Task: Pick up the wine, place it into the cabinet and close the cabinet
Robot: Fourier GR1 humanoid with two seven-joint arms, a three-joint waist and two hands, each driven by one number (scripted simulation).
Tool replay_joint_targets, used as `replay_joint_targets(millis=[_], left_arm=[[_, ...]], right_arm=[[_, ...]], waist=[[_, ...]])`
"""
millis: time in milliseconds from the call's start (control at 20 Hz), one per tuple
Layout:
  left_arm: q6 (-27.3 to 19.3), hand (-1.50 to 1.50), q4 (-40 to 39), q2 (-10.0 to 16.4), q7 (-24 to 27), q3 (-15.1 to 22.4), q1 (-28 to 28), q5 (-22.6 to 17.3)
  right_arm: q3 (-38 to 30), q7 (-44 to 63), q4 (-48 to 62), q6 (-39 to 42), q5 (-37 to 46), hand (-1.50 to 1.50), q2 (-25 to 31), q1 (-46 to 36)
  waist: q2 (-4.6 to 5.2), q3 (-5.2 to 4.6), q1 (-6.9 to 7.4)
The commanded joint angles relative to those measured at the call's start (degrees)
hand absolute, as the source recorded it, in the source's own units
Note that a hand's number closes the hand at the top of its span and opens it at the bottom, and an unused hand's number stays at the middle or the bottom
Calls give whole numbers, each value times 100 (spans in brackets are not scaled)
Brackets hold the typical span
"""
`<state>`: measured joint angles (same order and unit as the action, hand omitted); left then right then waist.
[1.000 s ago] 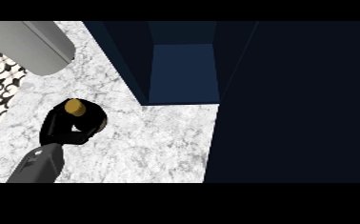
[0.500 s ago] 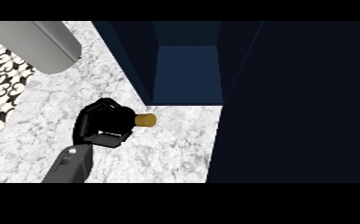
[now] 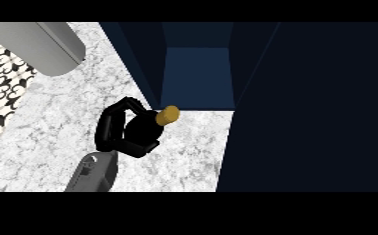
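Marble counter (image 3: 52, 129) below, and at its far side the dark blue cabinet (image 3: 198, 79) stood open, its paler blue inner floor showing. Over by the counter's far-left corner sat a grey rounded object (image 3: 44, 46), well apart from the action. The left hand (image 3: 117, 133) came in from the counter's near edge, fingers curled round the wine (image 3: 168, 114), pinching the dark body so that most of it was hidden. Only the gold top poked out, tilted toward the cabinet's mouth and lying just beside the left front corner of the opening. The right hand was nowhere in the view.

By my reading, the step in hand was the insertion, and the bottle was not yet inside. To do it well, the hand wanted to shift toward the counter's right so the gold top cleared the cabinet's left wall instead of clipping it. Then it should go straight in, to the middle of that blue floor. Standing the bottle upright before the fingers let go looked wise, since a tilted bottle would likely roll. A broad dark panel (image 3: 303, 104) filled the right side; door or wall, I could not tell.
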<state>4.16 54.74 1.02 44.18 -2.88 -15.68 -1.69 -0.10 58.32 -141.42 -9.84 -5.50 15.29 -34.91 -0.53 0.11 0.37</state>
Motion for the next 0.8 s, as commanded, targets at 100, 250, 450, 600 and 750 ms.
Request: replay_joint_targets(millis=[100, 250, 450, 600, 750], left_arm=[[55, 150, 1760, -99, -1300, 575, 375, -542], [-731, 150, 2373, -100, -1790, 1634, 413, -1009], [-1378, 150, 3307, -101, -2575, 1966, 473, -1188], [-2256, 150, 3745, -102, -3436, 2364, -110, -1082], [-2729, 150, 3729, -102, -3926, 2328, -629, -976]], right_arm=[[-287, 77, -380, 157, -688, -150, -39, 389], [-275, 114, -256, 186, -687, -150, 3, 147], [-509, 338, -433, 115, -822, -150, 29, 135], [-143, 168, -345, 68, -465, -150, -130, 150], [-139, 557, -619, -23, -527, -150, -68, 38]], waist=[[11, -1, 6], [8, -5, -31], [11, -7, -44], [11, -7, -48], [6, -10, -92]])
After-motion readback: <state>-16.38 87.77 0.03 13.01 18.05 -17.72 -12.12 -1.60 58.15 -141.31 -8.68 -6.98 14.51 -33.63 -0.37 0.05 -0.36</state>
